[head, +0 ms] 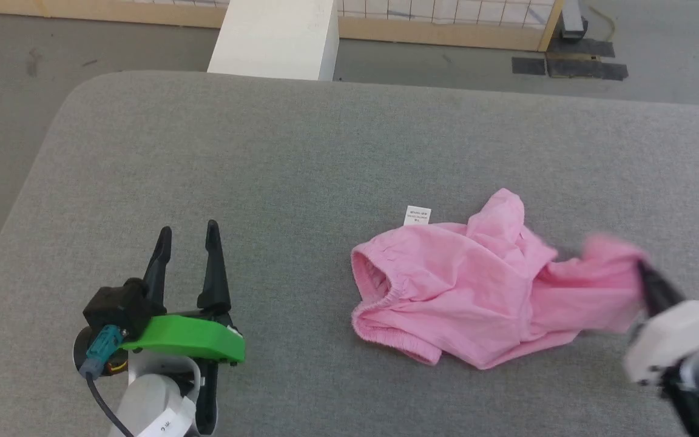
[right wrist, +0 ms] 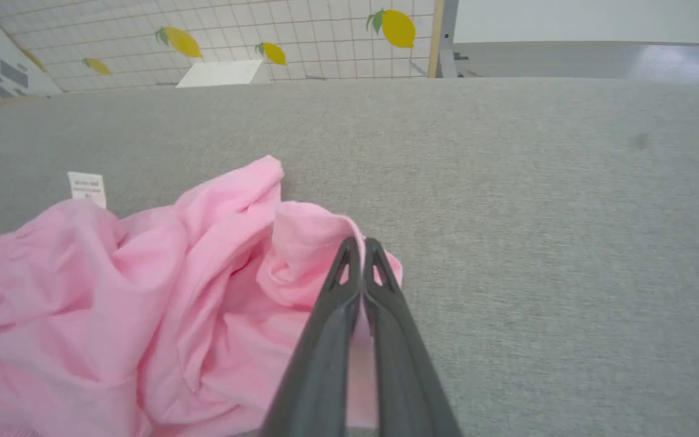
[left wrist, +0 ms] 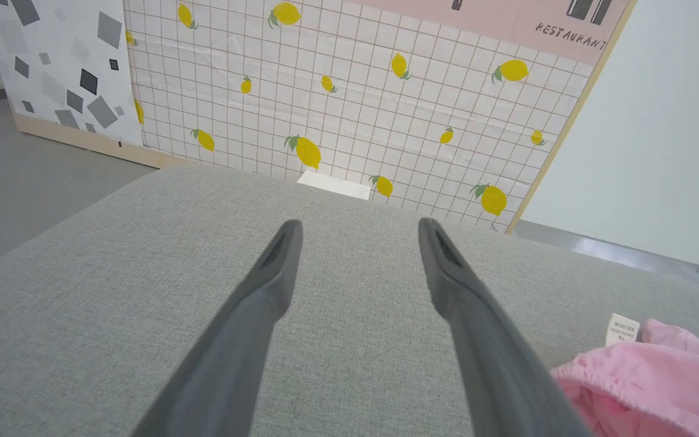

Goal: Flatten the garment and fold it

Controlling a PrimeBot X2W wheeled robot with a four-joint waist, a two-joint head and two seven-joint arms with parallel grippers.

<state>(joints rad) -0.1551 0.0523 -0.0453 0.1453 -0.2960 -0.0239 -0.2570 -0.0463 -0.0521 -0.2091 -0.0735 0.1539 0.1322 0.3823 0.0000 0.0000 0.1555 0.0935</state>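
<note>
Right of the middle, nearer the near edge, the pink shorts were found lying crumpled on the grey bench. A fold at the leg end was pinched between the closed fingers of the right gripper. The left gripper was held spread and empty toward the near-left corner, well apart from the cloth. Flattening would probably be best served by a low, steady draw toward the right edge, with the waistband pinned first. The long axis was laid along the near edge, with the waistband pointed left and the white label turned toward the far edge.
</note>
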